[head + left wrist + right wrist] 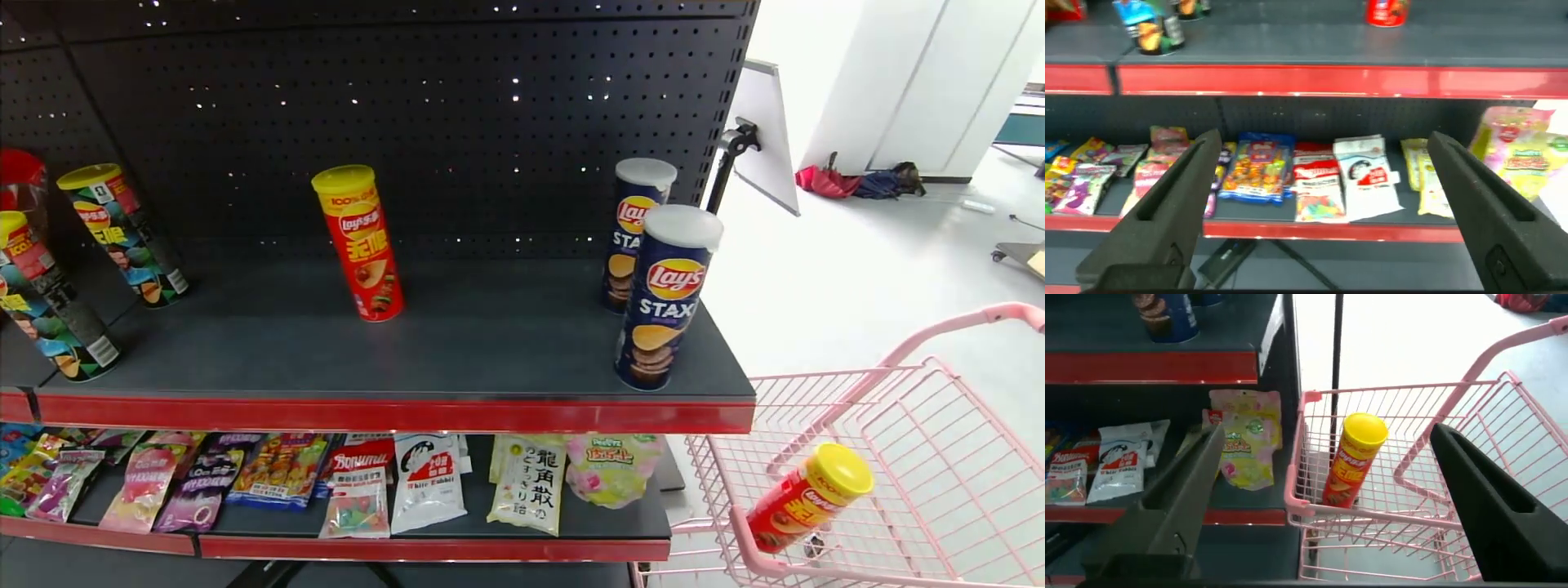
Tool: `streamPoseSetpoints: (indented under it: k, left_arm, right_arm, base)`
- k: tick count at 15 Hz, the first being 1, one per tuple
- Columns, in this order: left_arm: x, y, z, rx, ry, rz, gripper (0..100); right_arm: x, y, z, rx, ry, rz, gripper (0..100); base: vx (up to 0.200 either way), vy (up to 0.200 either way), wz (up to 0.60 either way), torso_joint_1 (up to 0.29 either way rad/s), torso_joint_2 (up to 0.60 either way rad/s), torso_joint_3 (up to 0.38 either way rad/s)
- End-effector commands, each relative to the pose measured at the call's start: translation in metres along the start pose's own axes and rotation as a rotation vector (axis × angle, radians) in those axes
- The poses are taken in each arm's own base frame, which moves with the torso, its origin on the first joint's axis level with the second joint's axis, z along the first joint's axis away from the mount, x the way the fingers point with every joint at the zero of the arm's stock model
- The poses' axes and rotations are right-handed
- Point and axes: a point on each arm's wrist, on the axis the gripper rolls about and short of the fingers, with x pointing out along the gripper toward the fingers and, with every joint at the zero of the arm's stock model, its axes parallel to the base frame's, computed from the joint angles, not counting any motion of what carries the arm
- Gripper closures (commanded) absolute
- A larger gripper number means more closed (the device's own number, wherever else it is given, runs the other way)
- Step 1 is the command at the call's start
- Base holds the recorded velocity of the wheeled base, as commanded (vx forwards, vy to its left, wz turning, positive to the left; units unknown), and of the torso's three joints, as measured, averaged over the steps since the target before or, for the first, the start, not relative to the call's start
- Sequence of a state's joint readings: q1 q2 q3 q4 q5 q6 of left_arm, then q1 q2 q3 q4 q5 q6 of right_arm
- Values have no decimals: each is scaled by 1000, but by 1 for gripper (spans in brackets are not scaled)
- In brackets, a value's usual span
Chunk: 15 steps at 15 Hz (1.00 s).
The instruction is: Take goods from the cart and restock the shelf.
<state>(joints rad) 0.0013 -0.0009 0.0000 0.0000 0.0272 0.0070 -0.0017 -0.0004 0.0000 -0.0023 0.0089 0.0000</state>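
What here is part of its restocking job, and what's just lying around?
Job: pink cart, red chip can inside it, top shelf.
Lying about: snack bags on the lower shelf, umbrellas on the floor.

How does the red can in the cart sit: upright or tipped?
Tipped: the red can lies slanted in the cart, its yellow top raised.

floor (857, 269): pale | wall panels (922, 73): white | red bundle (824, 181): on floor by wall
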Motion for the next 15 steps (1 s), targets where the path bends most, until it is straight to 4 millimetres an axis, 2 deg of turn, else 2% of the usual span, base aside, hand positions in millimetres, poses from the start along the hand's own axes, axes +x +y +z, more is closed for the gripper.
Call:
streamPoseSetpoints:
  k: [1, 2, 11, 15]
  left_arm:
    - [0, 0, 0, -1, 1, 1, 0]
    - [0, 0, 0, -1, 1, 1, 0]
    - [0, 0, 0, -2, 1, 1, 0]
    - [0, 0, 0, -4, 1, 1, 0]
  right_arm:
    - [0, 0, 0, 0, 0, 0, 0]
    - [0, 0, 0, 0, 0, 0, 0]
    - [0, 0, 0, 0, 0, 0, 0]
    - [0, 0, 0, 0, 0, 0, 0]
  base:
    - [0, 0, 0, 0, 0, 0]
    - [0, 0, 0, 0, 0, 0]
    - [0, 0, -600, 4, 1, 2]
    - [0, 0, 0, 0, 0, 0]
